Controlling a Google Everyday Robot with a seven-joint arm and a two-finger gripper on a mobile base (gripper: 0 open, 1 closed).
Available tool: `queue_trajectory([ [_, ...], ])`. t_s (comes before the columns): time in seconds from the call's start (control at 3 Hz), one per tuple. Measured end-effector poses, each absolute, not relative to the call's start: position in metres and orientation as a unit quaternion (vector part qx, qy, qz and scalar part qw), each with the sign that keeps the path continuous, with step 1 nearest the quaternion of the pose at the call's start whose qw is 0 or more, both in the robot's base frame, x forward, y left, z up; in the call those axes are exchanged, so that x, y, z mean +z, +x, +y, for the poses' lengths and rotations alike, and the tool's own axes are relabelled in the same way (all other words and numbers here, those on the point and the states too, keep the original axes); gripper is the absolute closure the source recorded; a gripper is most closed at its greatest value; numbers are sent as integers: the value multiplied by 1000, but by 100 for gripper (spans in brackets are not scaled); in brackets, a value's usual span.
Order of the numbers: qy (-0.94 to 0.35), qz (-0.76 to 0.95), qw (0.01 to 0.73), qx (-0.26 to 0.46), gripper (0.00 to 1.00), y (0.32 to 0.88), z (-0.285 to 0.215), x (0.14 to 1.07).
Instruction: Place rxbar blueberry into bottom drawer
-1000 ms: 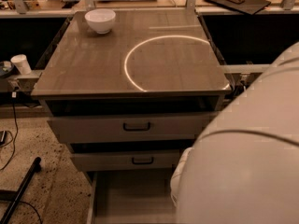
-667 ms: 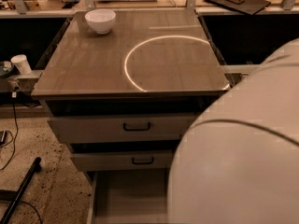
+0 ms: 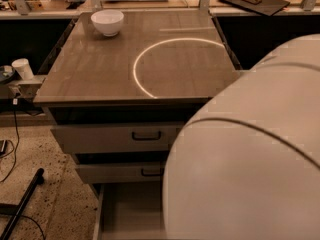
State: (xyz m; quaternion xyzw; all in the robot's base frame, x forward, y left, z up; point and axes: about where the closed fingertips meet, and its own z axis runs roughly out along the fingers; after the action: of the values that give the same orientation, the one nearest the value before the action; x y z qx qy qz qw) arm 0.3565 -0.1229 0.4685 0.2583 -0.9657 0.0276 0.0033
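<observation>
Camera view: arm (image 3: 250, 149) now hides more of bottom drawer (image 3: 130, 214) than before; tool out of sight, state untellable.

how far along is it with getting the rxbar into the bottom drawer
Done: the bottom drawer stands open, its visible floor bare. In hand: the robot's white arm covers the drawer's right side; the gripper is out of view, and the rxbar blueberry shows nowhere. Left: the bar's placement, which cannot be confirmed here.
</observation>
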Motion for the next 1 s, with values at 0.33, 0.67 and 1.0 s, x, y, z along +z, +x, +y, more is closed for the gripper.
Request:
queue_trajectory([
  [0.33,254,-967,-12,27,100,359,-123,478],
  [0.67,255,-967,-22,18,100,363,-114,478],
  [1.0,257,-966,-22,0,100,370,-97,462],
])
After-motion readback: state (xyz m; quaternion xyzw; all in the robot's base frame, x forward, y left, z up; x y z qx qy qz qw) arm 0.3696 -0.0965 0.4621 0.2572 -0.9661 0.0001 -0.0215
